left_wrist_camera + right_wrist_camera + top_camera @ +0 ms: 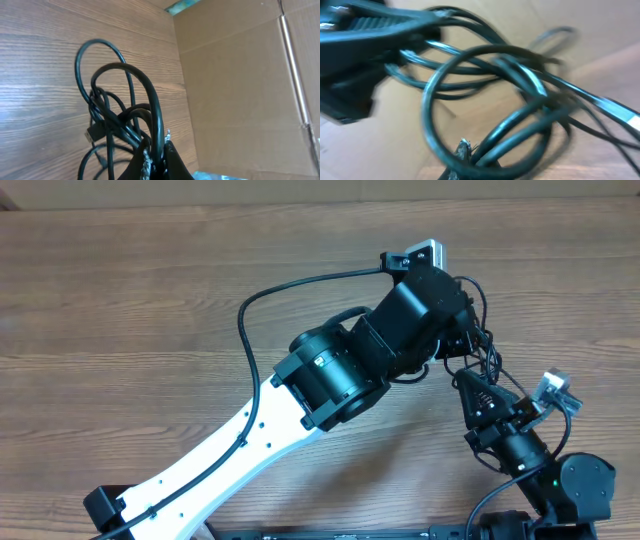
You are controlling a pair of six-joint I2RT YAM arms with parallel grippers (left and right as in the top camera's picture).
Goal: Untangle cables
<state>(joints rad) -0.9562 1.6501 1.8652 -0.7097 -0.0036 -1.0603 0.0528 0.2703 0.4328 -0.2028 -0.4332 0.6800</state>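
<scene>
Two claws hold one small bundle. In the overhead view, the cables (488, 362) hang bunched right of centre. The left gripper (462, 340) reaches them from the lower left and the right gripper (480, 395) from the lower right corner. The wrists sit very near each other, so a careless pull could knock them together.

In the left wrist view, the left gripper (157, 160) is closed at the bottom edge on several strands at once. Loops rise toward the upper left over the wooden table (40, 60), and a plug (92, 133) dangles at the left. Because several strands are pinched together, drawing away would probably tighten the knot rather than free a cord.

The right wrist view is blurred. The right gripper (462, 156) is closed at the bottom edge on the low curve of a large loop, but I cannot tell which cord that is. If both claws have the same cord, pulling apart only strains it. The thin loop could also slip from the tips.
</scene>
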